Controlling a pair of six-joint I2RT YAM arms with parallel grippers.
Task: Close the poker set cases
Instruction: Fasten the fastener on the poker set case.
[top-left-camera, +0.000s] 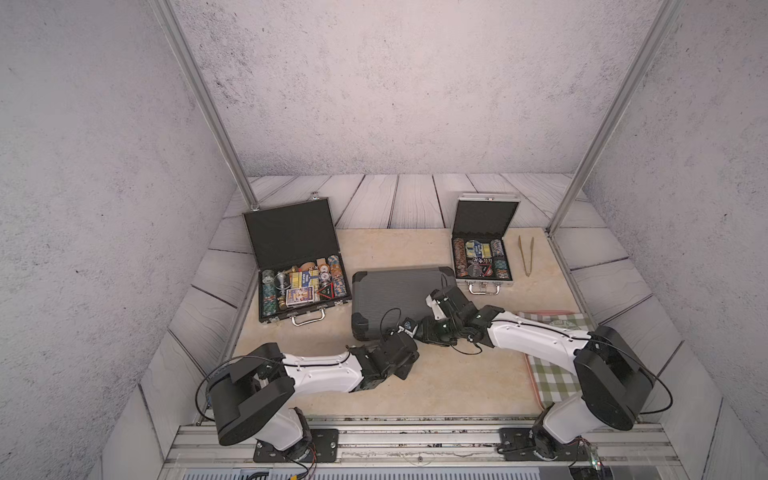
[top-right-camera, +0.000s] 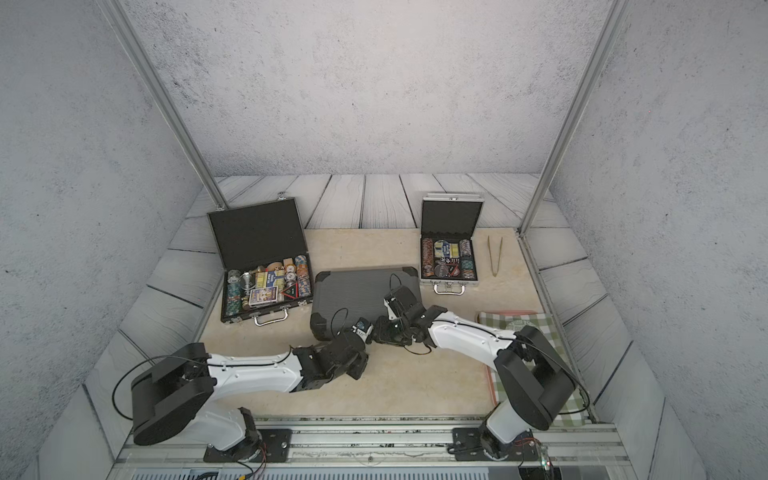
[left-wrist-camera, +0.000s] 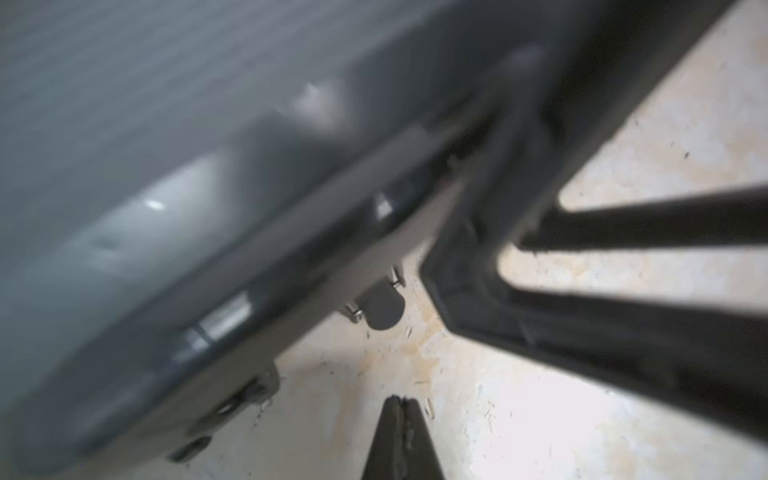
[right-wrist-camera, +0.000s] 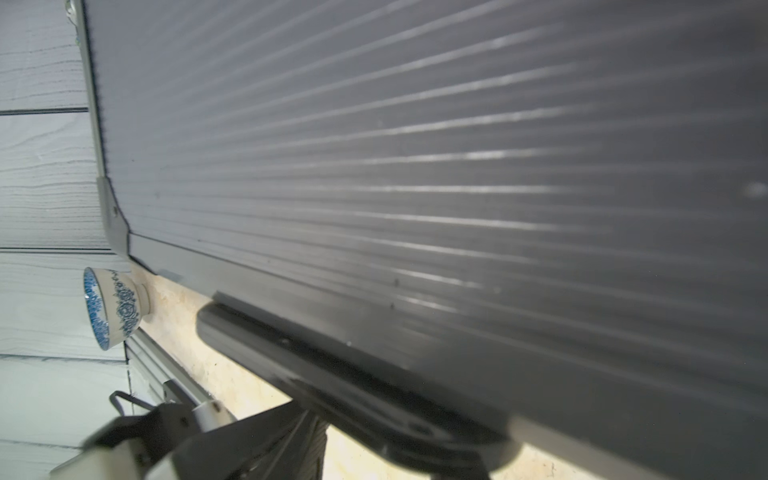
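Two grippers: left gripper pinched closed, empty, beside blurred grey case; right gripper partly open.

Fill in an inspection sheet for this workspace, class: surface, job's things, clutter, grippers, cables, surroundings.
Surface: beige marbled tabletop.
Job's things: grey ribbed case lid down at centre; black case and silver case open, chips showing.
Clutter: tongs beside the silver case; checked cloth under the right arm; patterned bowl in the right wrist view.
Grippers: left gripper shut, empty, by the grey ribbed case's front edge; right gripper over its lid, jaws partly open.
Cables: black loops along both arms.
Surroundings: grey textured walls, aluminium posts.
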